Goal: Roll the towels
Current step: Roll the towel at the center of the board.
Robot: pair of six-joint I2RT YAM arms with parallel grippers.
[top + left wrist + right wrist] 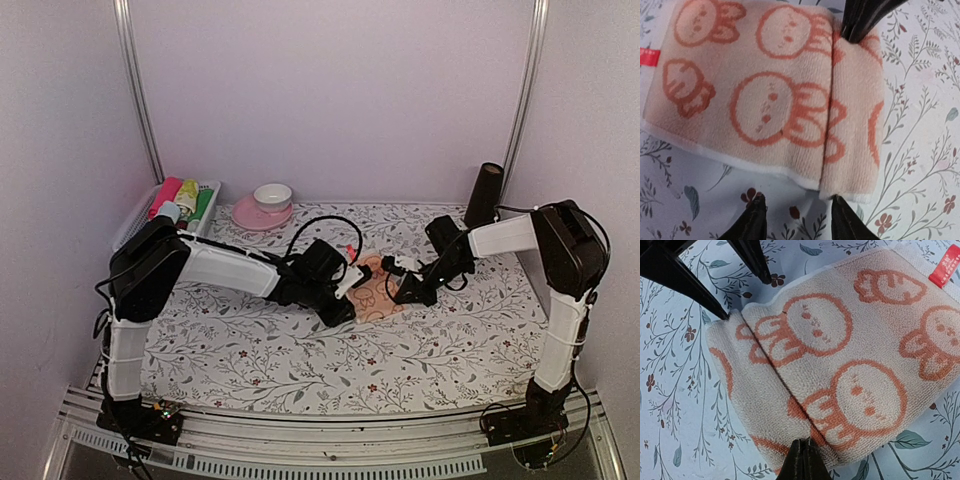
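1. Peach towel (376, 290) with the round bunny-ish prints lies on the floral desk sheet (250, 350), mid-desk, right between the two arms
2. One short end is turned over onto itself, so it's a fat fold and not a full roll
3. Left tool (800, 212): jaws apart, only sheet between them, tips just off the towel's edge by the fold
4. Right tool (803, 460): jaws pressed together, tip sitting on the crease at the opposite edge
5. Pink saucer and cup (264, 208) sit well back
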